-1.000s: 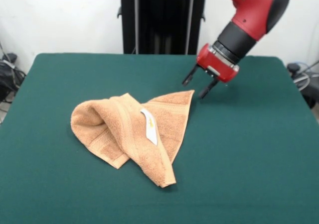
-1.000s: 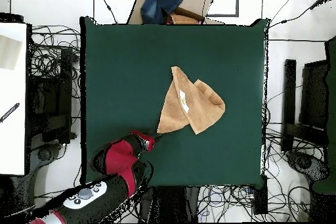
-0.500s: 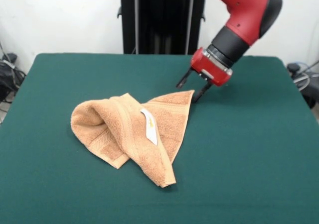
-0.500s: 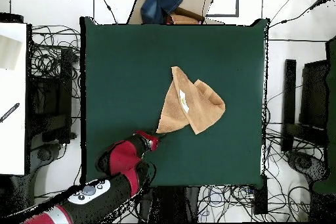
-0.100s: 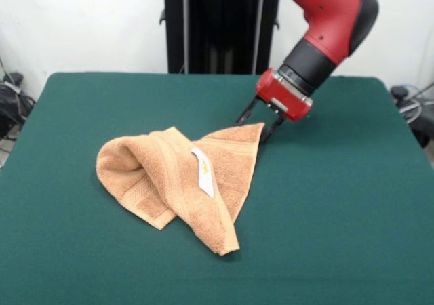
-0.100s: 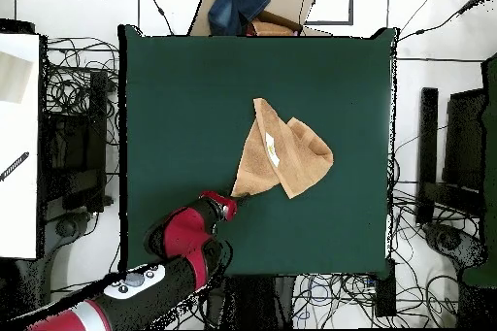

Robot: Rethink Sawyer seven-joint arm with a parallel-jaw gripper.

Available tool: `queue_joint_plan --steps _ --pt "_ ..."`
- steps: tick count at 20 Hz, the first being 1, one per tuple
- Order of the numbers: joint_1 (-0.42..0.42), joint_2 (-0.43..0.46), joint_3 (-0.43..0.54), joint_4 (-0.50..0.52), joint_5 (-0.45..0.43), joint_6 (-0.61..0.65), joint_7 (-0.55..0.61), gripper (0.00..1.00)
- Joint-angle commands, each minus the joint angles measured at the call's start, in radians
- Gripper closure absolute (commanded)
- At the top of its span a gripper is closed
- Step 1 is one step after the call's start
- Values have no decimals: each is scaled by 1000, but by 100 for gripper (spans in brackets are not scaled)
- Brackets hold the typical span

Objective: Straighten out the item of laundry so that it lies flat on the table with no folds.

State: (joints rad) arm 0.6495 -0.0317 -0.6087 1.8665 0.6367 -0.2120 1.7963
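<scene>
Lying crumpled near the middle of the large dark green felt-covered table (image 5: 352, 203) is one small orange-tan terry towel (image 5: 178, 183), folded over itself into a rough triangle, its looped pile soft and ribbed by woven bands. One narrow white sewn-in label (image 5: 203, 171) sits on its upper fold. From about one o'clock of the towel, the single red and black arm's gripper (image 5: 255, 123) comes down with its two dark fingers apart, straddling the towel's pointed far corner. Off the table's edges, the overhead view shows tangled black cables (image 6: 78, 104) and a cardboard box with blue cloth (image 6: 254, 5).
</scene>
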Motion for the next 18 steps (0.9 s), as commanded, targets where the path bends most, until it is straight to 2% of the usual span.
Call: queue_joint_plan --steps 1,9,12,13,18 --pt "-53 14 143 -50 57 -55 277 0" --pt "-70 -40 130 -38 35 -15 240 0" --pt "-77 -43 145 -25 27 -68 268 0" --pt "-76 -43 147 -21 31 -77 275 100" --pt "-89 -48 163 -15 5 -128 292 100"
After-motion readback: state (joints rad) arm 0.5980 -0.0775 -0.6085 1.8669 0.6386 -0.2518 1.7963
